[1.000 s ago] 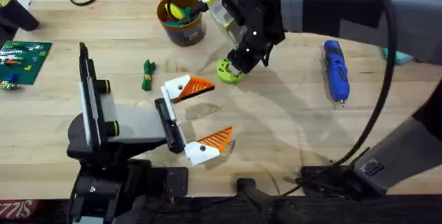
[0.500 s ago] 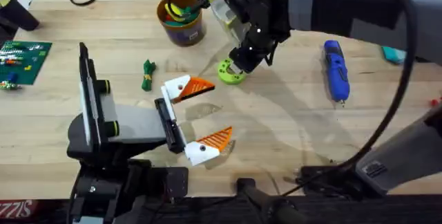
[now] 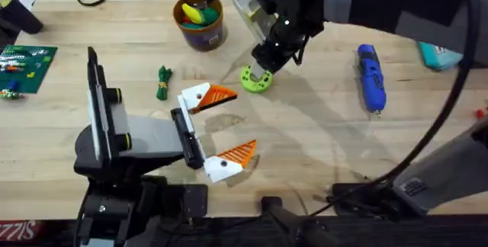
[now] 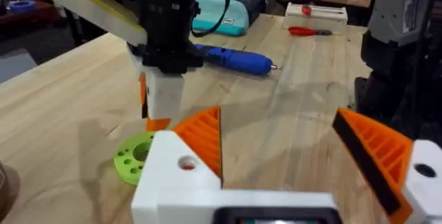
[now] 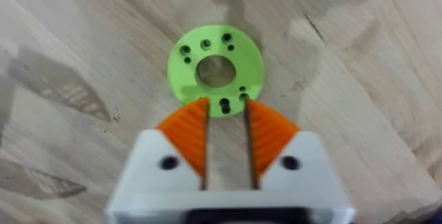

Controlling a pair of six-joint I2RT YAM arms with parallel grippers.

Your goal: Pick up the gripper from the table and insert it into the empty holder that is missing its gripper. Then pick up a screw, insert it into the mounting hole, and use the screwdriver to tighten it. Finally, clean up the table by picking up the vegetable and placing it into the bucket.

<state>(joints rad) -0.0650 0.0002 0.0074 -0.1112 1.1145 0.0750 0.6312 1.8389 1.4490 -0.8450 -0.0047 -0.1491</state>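
the green disc (image 5: 215,68) lies ungrasped on the table (image 3: 320,148); the right gripper (image 5: 226,112), fingers narrowly parted, is held just above it. everything remains undone.

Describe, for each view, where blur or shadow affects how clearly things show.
Overhead: the right arm close under the camera is large, dark and blurred, casting a soft shadow beside the gripper. Left wrist: the near fingers are soft, the screwdriver sharper. Right wrist: the pads are blurred; arm shadows darken the wood.
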